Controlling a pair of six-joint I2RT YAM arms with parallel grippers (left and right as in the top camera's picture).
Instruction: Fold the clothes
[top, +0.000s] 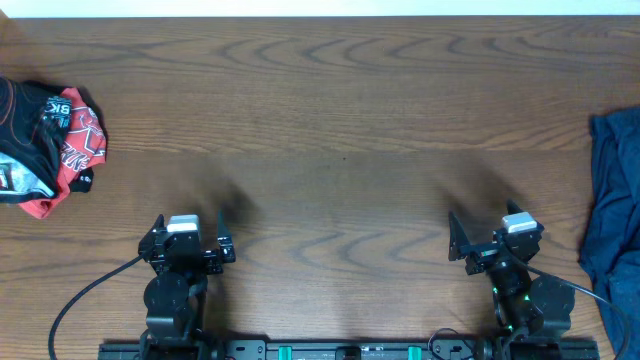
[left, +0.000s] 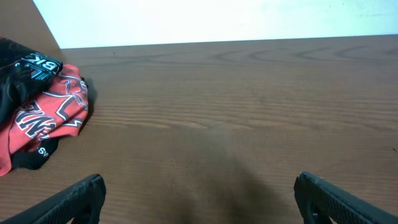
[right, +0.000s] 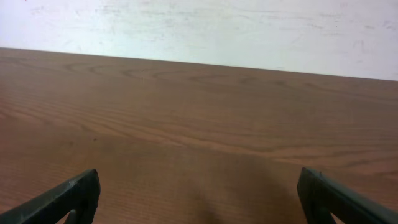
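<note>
Left gripper (top: 188, 240) and right gripper (top: 488, 243) hang at the table's (top: 340, 110) near edge, jaws wide apart, empty. Clothes (top: 612, 190) lie at its right edge, a red pile (top: 50, 150) at its left. Folding seems unstarted; next, right gripper must reach them

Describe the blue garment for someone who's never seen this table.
Start at the wooden table seen from overhead and go to its right edge. The blue garment lies there wrinkled, cut off by the frame; it is plain, unlike the red-and-black printed bundle at the left edge.
</note>
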